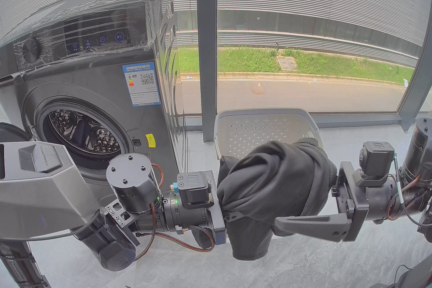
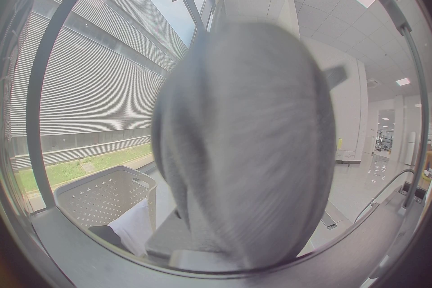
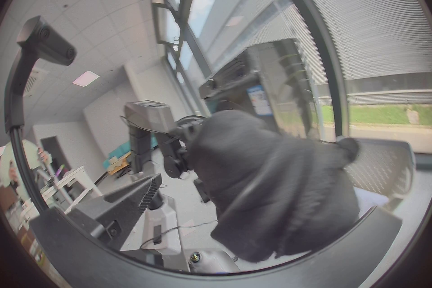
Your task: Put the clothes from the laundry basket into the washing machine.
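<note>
Left gripper [image 1: 221, 217] at dark garment [image 1: 274, 181]; right gripper [image 1: 299, 218] opposite

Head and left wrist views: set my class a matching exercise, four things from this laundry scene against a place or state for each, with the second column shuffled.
Things
1. black fabric garment
2. pale grey perforated plastic laundry basket
3. silver front-loading washing machine
4. white cloth

Places or states
A. lying inside the basket
B. on the robot's left, drum showing
C. raised off the floor, in front of the basket
D. by the window, behind the garment

Pairs: 1-C, 2-D, 3-B, 4-A
</note>
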